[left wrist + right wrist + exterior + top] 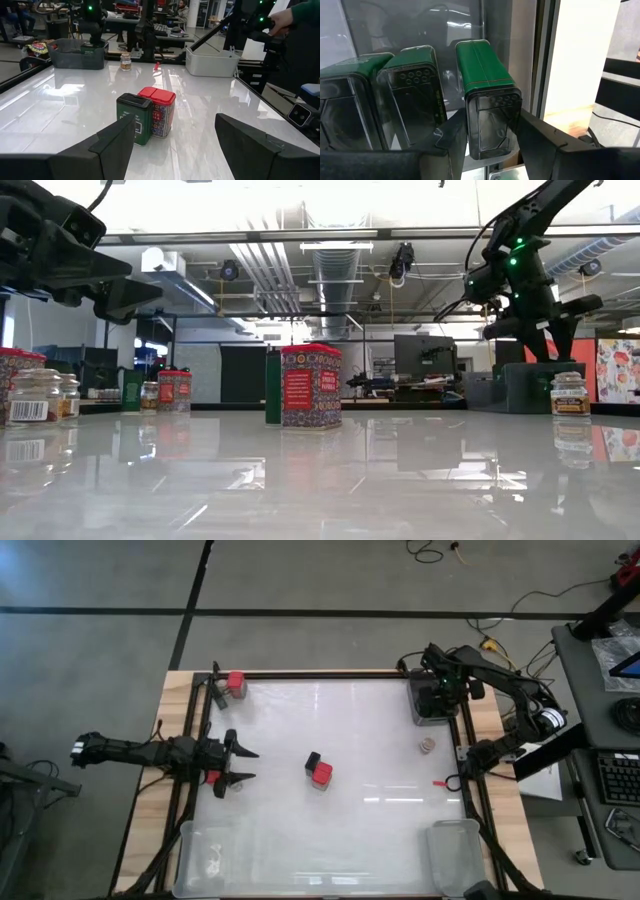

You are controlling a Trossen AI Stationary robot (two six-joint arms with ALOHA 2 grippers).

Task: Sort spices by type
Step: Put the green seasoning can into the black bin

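Two tins stand touching near the middle of your white table (pixel 380 740): a dark green tin (pixel 133 119) and a red-topped tin (pixel 161 112). Your left gripper (pixel 243 766) waits at the table's left edge with its fingers spread wide and nothing between them, pointed toward that pair. Just beside it sits a red-topped tin (pixel 213 778), and another red-topped tin (pixel 236 684) stands at the far left corner.

Your right gripper (pixel 492 135) is over the grey bin (pixel 432 705) at the far right corner. Its wrist view shows the fingers flanking a green tin with a black cap (pixel 487 95), close on both sides; you cannot tell whether they clamp it or have let go. Two more green tins (pixel 412 95) lie beside it in that bin.

One round brown-lidded jar (pixel 427 745) stands alone on the table just in front of the grey bin. A small red bit (pixel 440 783) lies near the right edge. Two clear bins (pixel 455 852) sit at the near corners.
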